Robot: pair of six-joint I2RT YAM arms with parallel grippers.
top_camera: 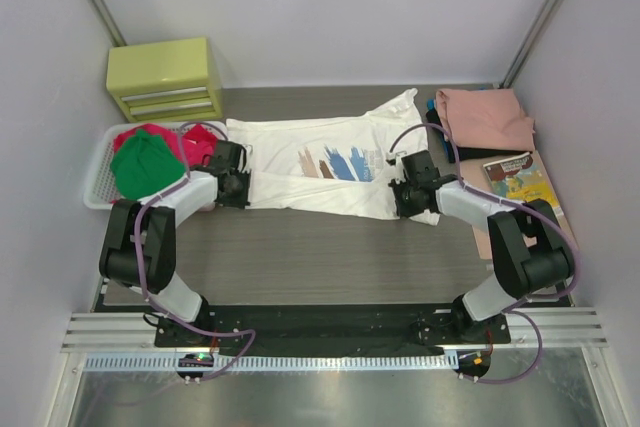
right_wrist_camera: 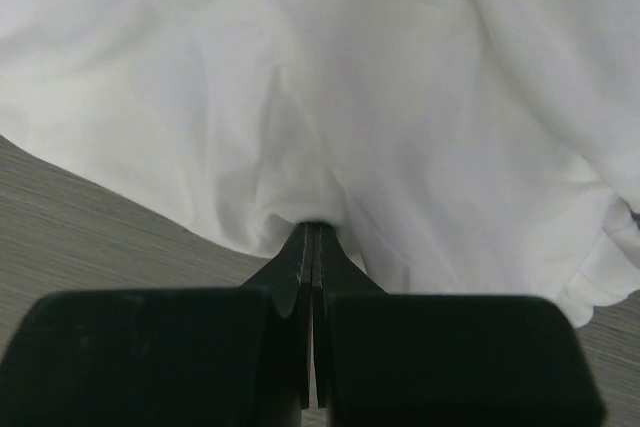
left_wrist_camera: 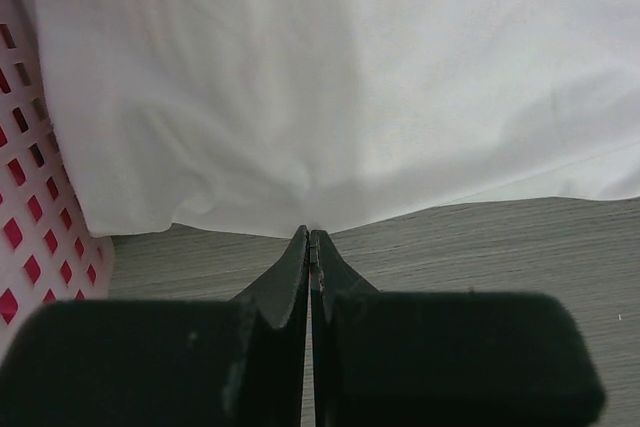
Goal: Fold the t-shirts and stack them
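A white t-shirt [top_camera: 330, 167] with a blue, brown and pink brush-stroke print lies spread across the middle of the table. My left gripper [top_camera: 242, 195] is shut on its near left hem, and in the left wrist view the closed tips [left_wrist_camera: 309, 234] pinch the cloth edge [left_wrist_camera: 330, 97]. My right gripper [top_camera: 408, 203] is shut on the near right hem. Cloth [right_wrist_camera: 330, 77] bunches around its tips [right_wrist_camera: 316, 227]. Red [top_camera: 150, 135], green [top_camera: 142, 165] and magenta [top_camera: 202, 139] t-shirts lie in the basket. A salmon-pink t-shirt [top_camera: 485, 117] lies folded on a black one [top_camera: 440, 132] at the back right.
The white slotted basket [top_camera: 100, 172] stands at the left, its wall [left_wrist_camera: 30, 217] close beside my left gripper. A yellow-green drawer box [top_camera: 165, 77] sits at the back left. A thin book [top_camera: 520, 179] lies at the right edge. Bare grey table [top_camera: 320, 257] lies in front of the shirt.
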